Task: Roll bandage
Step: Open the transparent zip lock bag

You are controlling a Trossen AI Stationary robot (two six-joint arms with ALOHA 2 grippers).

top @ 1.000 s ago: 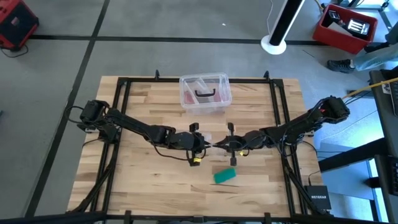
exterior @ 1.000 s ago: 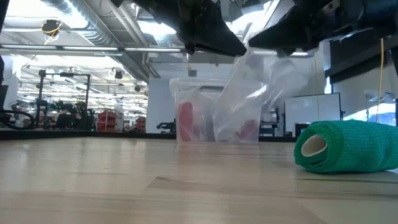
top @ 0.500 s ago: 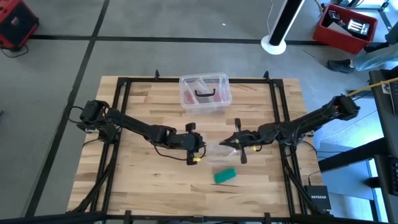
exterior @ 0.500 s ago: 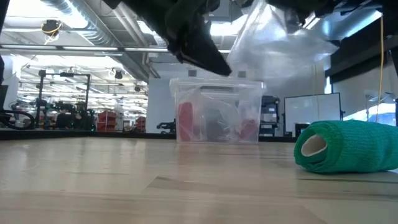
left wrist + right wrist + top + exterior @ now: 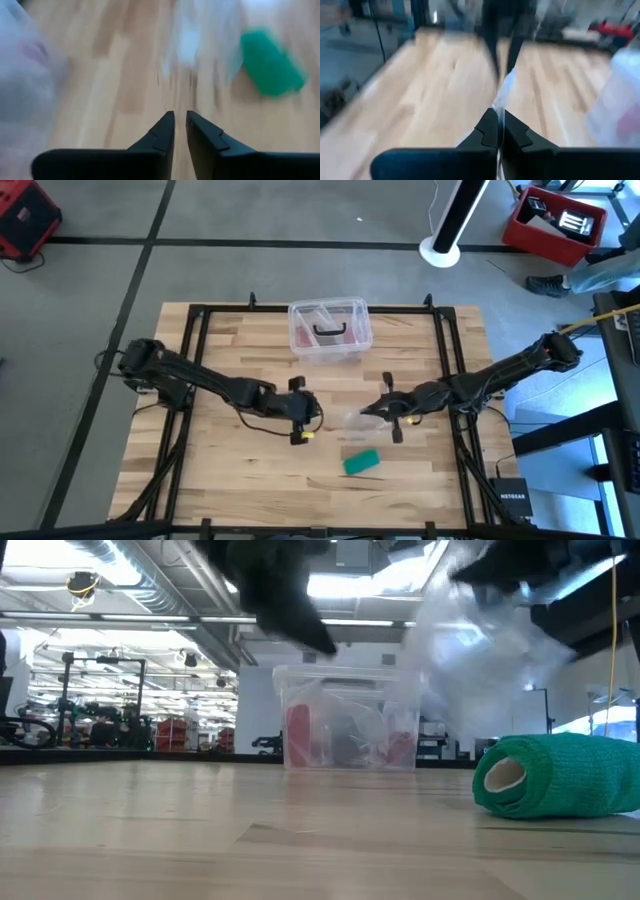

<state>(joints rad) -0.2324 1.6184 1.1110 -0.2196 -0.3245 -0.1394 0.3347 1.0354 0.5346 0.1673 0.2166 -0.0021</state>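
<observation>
Item 1, nearest me: the bandage, a compact teal-green roll lying on its side on the wooden surface, toward the front edge, touched by neither arm; the low view shows its hollow core end-on

Item 2: clear plastic wrapper, hanging in the air just behind the roll, pinched in the right tool, whose jaws I see closed tight on the film in the right wrist view

Item 3: left tool, beside the wrapper but apart from it, carrying nothing; its wrist view shows the fingers standing a narrow slit apart, slightly open

Item 4, farthest: clear lidded box with pinkish contents, at the back of the surface, untouched

Step in hand, as I judge it: the bandage already looks rolled, so the rolling seems done and I am handling its wrapper. Next move calls for either putting the film down clear of the roll or bringing the roll to it; the film is limp and slippery, so I would go slowly
</observation>
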